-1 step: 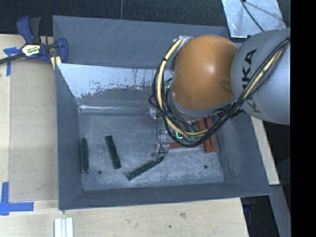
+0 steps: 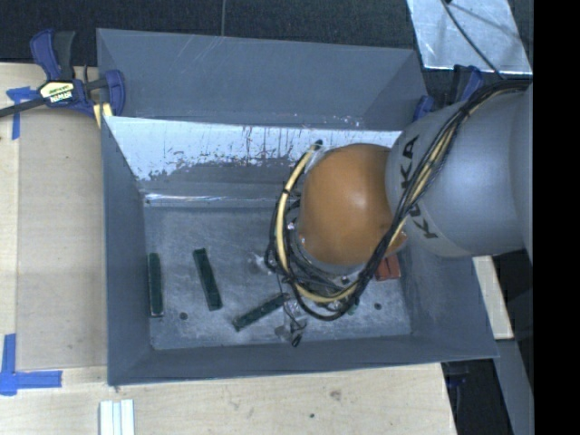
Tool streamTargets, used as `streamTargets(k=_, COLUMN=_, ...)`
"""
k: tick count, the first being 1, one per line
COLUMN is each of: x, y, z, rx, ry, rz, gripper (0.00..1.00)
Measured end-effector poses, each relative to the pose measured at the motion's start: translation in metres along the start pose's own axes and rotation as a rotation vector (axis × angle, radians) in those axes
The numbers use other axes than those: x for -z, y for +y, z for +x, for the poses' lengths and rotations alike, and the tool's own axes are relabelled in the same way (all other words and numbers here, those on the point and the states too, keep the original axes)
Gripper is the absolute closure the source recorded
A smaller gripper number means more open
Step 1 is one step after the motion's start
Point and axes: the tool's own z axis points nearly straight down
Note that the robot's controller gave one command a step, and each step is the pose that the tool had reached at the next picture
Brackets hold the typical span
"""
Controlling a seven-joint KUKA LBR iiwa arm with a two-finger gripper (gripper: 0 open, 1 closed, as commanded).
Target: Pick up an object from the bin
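Approach looks to be the step in hand: the claw (image 2: 292, 323) hangs low over the floor of the grey bin (image 2: 127, 243), near the front wall and right of the middle. The orange cover (image 2: 349, 205) and looped cables (image 2: 288, 220) on the wrist hide most of it, so I cannot tell whether it is open or closed, and nothing can be seen gripped in it.

The nearest thing is a slanted dark green bar (image 2: 258, 313) lying flat, its right end just beside the claw. I cannot tell whether they touch. It is the likeliest pick. The next move probably calls for centring the claw across the bar's narrow width and going down to the floor before closing.

Two more dark green bars lie flat well to the left, one near the left wall (image 2: 156, 285) and one between it and the slanted bar (image 2: 207, 279). A small red-brown piece (image 2: 390, 268) shows at the right, partly under the arm.

Room is open to the left and rear of the claw. The front wall is near, so a lift should go straight up.
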Motion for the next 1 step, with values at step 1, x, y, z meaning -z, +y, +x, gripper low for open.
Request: streamTargets(k=1, x=-0.0542, y=-0.0046, z=-0.0127, rx=0.384, ry=-0.003, rz=0.001, gripper=0.0)
